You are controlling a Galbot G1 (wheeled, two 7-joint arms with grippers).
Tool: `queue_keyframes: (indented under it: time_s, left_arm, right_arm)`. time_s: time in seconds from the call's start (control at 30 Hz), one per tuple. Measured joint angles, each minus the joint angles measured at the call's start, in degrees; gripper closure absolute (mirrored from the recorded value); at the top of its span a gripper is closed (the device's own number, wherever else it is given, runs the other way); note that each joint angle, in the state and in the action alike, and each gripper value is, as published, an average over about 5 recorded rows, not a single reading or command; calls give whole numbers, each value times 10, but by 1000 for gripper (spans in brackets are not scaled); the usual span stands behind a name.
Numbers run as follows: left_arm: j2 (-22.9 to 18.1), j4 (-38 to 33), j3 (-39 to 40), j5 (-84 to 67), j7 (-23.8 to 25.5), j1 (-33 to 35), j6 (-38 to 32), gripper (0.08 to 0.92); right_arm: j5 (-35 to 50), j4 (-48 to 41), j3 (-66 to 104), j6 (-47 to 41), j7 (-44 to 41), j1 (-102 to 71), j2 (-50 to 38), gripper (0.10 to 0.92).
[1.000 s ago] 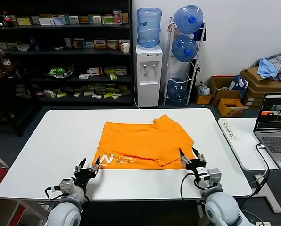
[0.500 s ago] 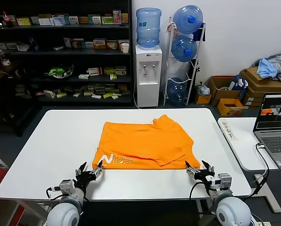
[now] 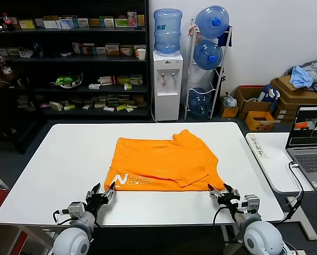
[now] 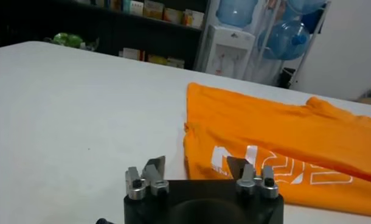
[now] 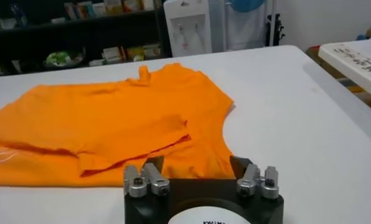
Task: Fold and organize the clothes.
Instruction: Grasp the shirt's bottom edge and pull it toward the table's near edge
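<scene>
The clothes are one bright orange T-shirt (image 3: 164,159), partly folded on the white table (image 3: 63,159), with white lettering (image 3: 137,180) along its near left edge. My left gripper (image 3: 103,192) sits low at the shirt's near left corner. Its jaws stand open, and in the left wrist view the lettered corner (image 4: 234,161) lies just ahead of the left gripper (image 4: 196,165). At the near right corner my right gripper (image 3: 223,190) is also open. In the right wrist view the orange hem (image 5: 191,159) lies between the right gripper's (image 5: 196,163) fingers.
A side table with an open laptop (image 3: 310,141) stands to the right. Beyond the table's far edge are a dark shelf (image 3: 68,58), a water dispenser (image 3: 167,79) and cardboard boxes (image 3: 291,98). Both grippers are close to the table's near edge.
The right gripper came down at the shirt's hem and moved slightly right. The left gripper slipped back a little. Both jaws are about as wide open as half a second ago.
</scene>
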Motion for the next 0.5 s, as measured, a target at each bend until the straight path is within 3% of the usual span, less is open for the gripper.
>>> queue_keyframes:
  time_s: [0.5]
  left_arm:
    - [1,-7,6,-6,-10,3,3,813]
  right_arm:
    - [10,13,9,-4,17,-14,-9,857]
